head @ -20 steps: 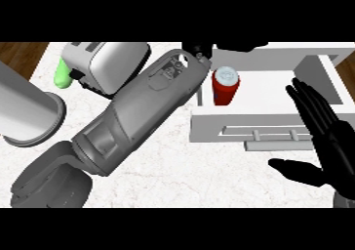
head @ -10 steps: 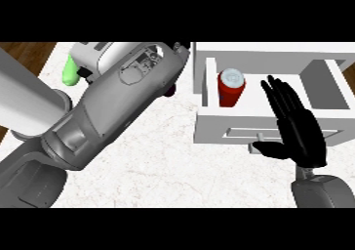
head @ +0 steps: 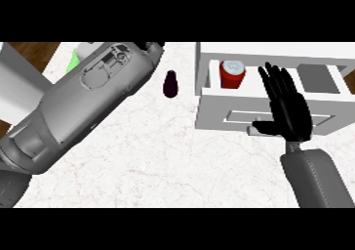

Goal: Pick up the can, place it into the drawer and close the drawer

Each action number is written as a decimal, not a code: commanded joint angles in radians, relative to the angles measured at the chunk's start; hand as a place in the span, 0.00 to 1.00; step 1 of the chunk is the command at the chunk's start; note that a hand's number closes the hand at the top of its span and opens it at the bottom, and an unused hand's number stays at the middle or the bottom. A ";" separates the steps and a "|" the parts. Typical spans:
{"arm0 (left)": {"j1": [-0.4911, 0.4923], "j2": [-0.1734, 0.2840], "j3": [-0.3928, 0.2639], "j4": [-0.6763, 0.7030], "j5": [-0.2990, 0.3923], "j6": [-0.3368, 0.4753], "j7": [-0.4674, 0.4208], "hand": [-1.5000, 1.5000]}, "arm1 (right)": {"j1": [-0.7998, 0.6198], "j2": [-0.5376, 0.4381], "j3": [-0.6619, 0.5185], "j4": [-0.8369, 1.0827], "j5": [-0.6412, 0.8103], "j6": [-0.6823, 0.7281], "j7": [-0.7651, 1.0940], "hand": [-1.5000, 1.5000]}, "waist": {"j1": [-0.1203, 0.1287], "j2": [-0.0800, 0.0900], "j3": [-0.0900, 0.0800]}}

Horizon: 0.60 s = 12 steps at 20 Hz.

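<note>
The red can (head: 232, 74) stands inside the open drawer (head: 274, 105), at eleven o'clock from my right hand (head: 288, 110), fingers straight and together. Closing remains.

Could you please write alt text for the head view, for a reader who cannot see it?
A red cylindrical can stands inside an open white drawer, with the robot's open black right hand over the drawer's front. The grey left forearm crosses the white marble counter.

The open drawer (head: 209, 73) is partly filled by an upright can (head: 232, 73); its front is covered by the flat right hand (head: 287, 110). Bare counter (head: 166, 151) is left between the forearms.
</note>
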 commanded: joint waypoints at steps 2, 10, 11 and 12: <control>0.086 0.070 0.004 -0.103 -0.012 -0.015 0.027 0.00 | -0.076 0.027 -0.030 0.227 0.036 -0.084 -0.003 0.00 | 0.012 0.021 0.018; 0.167 0.157 0.007 -0.242 -0.029 -0.031 0.079 0.00 | -0.259 0.004 -0.131 0.485 0.044 -0.240 -0.036 0.00 | 0.029 0.027 0.020; 0.160 0.186 0.004 -0.251 -0.043 -0.027 0.101 0.00 | -0.278 0.033 -0.117 0.513 0.077 -0.275 -0.015 0.00 | 0.027 0.025 0.020; 0.198 0.187 0.023 -0.273 -0.027 -0.042 0.076 0.00 | -0.305 0.026 -0.138 0.546 0.063 -0.297 -0.027 0.00 | 0.032 0.029 0.019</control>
